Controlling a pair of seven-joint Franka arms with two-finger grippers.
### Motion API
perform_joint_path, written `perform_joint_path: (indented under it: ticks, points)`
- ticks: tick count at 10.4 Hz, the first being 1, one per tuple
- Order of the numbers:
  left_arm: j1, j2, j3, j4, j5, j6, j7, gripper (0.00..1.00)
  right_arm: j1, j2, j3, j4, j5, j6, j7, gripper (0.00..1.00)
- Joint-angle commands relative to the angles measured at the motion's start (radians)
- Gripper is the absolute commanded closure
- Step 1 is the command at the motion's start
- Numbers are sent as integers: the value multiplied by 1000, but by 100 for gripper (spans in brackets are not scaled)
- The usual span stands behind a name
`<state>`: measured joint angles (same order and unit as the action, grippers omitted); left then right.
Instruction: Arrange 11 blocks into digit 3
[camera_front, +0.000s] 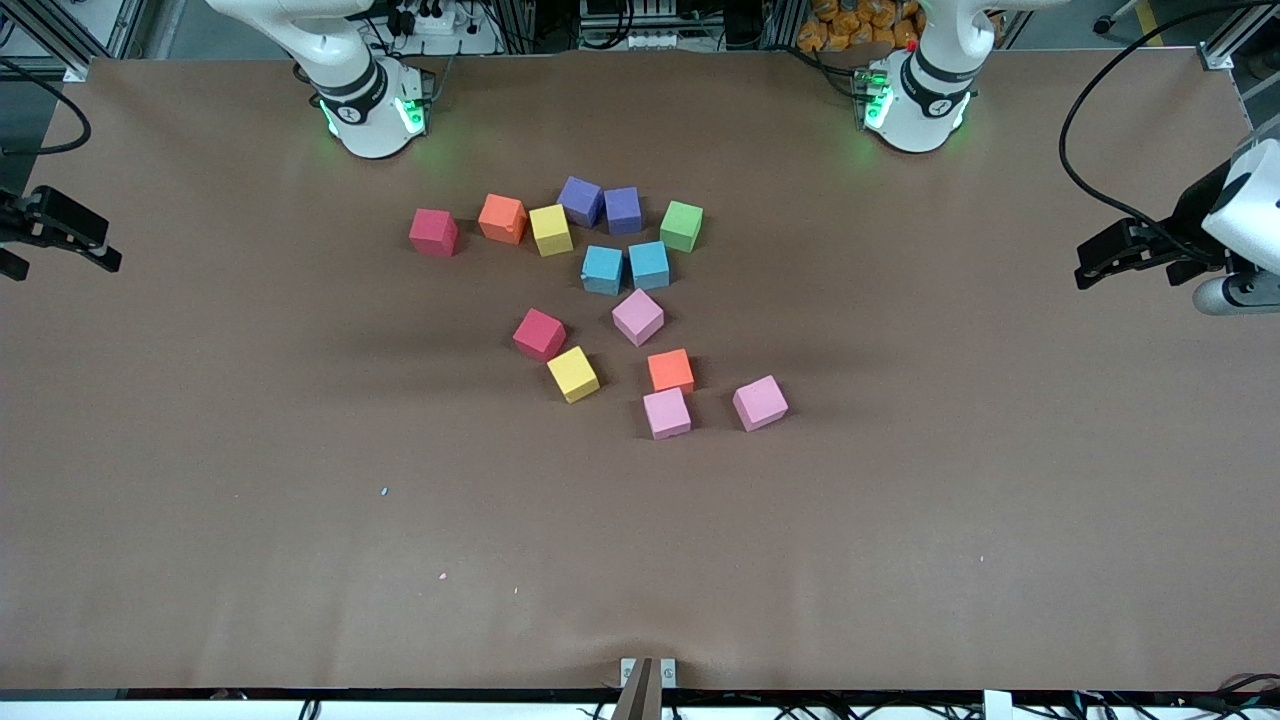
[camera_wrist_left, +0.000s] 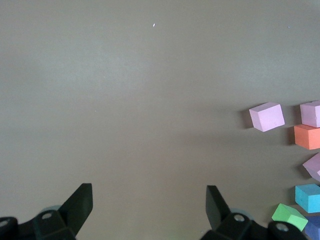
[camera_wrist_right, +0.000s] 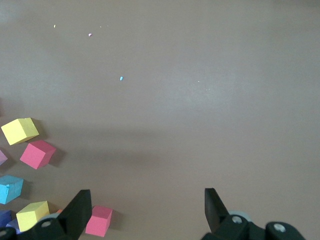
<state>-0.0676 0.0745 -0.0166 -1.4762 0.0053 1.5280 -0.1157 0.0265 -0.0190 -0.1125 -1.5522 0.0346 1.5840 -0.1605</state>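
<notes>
Barely begun, judging by the layout: small matte foam cubes (camera_front: 638, 316) scattered loosely mid-table on the brown table cover (camera_front: 200, 450), no digit 3 readable yet. Fourteen lying there, more than needed: a ragged row nearest the bases running from a red cube (camera_front: 433, 232) to a green cube (camera_front: 681, 226), two blue ones just below, then a looser group nearer the camera ending at a pink cube (camera_front: 760, 403). Everything left to do.

Left gripper (camera_front: 1110, 258) parked over its table end, jaws wide, empty. Right gripper (camera_front: 60, 232) likewise, open, holding nothing. Tight neighbours likely crowding finger access; tiny crumbs (camera_front: 384, 492) harmless.
</notes>
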Motion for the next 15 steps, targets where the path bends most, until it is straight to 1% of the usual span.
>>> perform_joint_path:
  ticks: [1,7,12,13,15]
  points:
    - [-6,-15,1,-15,10,9,-9,0,7,-4,-6,-6,-1,-3,15,0]
    - [-3,-15,-2,-15,5,5,-7,0,7,-4,-6,-22,-1,-3,12,0]
    - [-20,-9,-5,-15,-2,3,-22,0,10,-1,-4,-46,-1,-9,12,0]
    - [-41,-9,-19,-16,-2,3,-39,0,12,2,-4,-58,-1,-10,10,0]
    - [-77,1,-83,-24,-2,1,-189,0,15,8,-4,-86,-1,-7,10,0]
